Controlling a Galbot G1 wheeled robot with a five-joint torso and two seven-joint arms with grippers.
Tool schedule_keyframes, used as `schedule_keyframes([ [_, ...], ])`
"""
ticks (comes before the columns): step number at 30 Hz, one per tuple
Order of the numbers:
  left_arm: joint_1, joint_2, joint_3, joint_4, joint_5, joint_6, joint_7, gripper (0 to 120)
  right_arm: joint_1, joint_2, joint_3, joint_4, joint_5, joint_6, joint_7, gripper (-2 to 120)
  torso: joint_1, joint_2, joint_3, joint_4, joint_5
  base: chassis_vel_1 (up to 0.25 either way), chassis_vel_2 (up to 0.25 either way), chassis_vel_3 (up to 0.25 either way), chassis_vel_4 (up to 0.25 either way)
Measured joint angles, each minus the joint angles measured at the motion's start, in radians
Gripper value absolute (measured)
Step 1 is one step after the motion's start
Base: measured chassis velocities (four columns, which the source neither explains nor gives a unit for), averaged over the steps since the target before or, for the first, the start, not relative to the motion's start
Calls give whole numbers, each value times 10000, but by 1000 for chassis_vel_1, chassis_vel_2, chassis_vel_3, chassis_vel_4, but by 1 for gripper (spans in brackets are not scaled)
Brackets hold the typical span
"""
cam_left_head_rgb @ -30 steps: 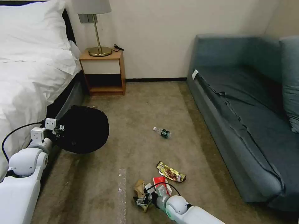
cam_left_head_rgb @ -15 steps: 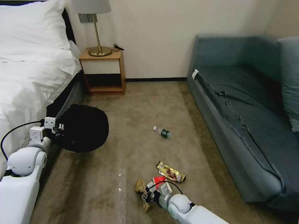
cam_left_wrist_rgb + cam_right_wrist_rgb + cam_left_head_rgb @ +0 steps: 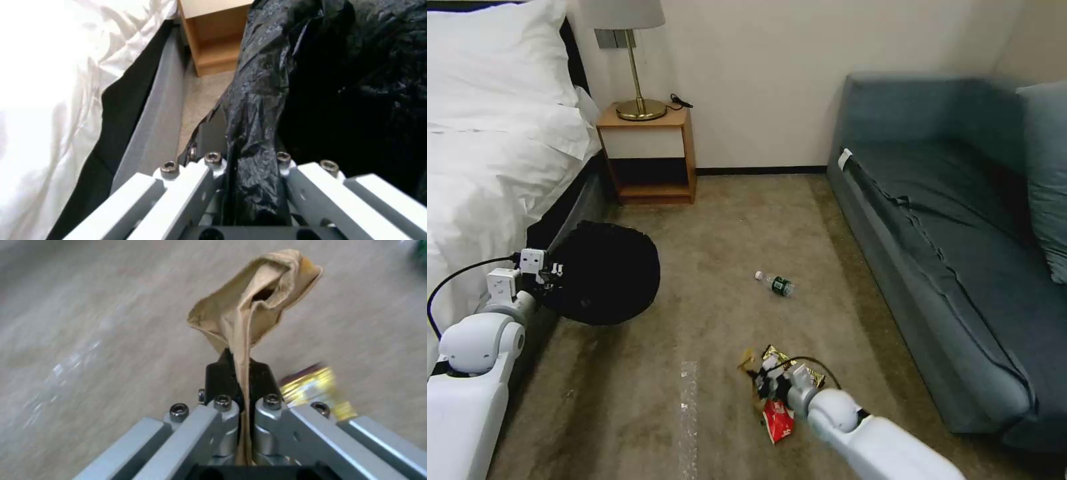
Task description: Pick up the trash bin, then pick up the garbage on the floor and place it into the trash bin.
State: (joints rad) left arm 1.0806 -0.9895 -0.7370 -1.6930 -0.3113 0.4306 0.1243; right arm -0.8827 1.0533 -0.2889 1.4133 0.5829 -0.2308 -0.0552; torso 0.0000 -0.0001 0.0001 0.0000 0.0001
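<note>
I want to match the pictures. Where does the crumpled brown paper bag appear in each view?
Head view: the brown paper bag is low in the middle, at the right gripper, above the floor.
Right wrist view: the bag stands up in the centre, pinched between the fingers.
Left wrist view: not in it.
Shared landmark: the gold wrapper beside the gripper.

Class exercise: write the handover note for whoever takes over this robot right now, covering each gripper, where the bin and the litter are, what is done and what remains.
Left gripper: shut on the trash bin rim, bin held up beside the bed.
Right gripper: shut on the brown paper bag, above the carpet.
On the floor: red snack packet, gold wrapper, clear bottle.
Done: bin picked up, paper bag grasped.
Left: bag into bin, then the other three pieces.
</note>
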Motion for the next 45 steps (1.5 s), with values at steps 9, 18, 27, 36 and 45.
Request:
schedule_keyframes([
  [9, -155, -26, 212, 219, 18, -63, 205, 4, 1802, -990, -280, 614, 820, -12, 205, 0, 1, 0, 0, 1, 0, 0, 0, 0, 0],
  [18, -342, -235, 682, 376, 49, -210, 222, 4, 3798, -1348, -1028, 1000, 2162, -349, 423, 0, 1, 0, 0, 0, 1, 0, 0, 0, 0],
  [27, -884, -277, 1054, 845, 28, -457, 317, 4, 5001, -1175, -1935, 1729, 3025, -371, 543, 0, 1, 0, 1, -1, 0, 0, 0, 0, 0],
  [36, -1066, -627, 1388, 1073, 77, -666, 452, 4, 6872, -440, -3112, 2672, 4558, 250, 642, 0, 1, 0, 0, 3, -3, 0, 0, 0, 0],
  [45, -1080, -1106, 1740, 1093, -99, -837, 492, 4, 7162, 1053, -3672, 1392, 4326, 705, 705, 0, 1, -1, 0, 2, -2, 0, 0, 0, 0],
])
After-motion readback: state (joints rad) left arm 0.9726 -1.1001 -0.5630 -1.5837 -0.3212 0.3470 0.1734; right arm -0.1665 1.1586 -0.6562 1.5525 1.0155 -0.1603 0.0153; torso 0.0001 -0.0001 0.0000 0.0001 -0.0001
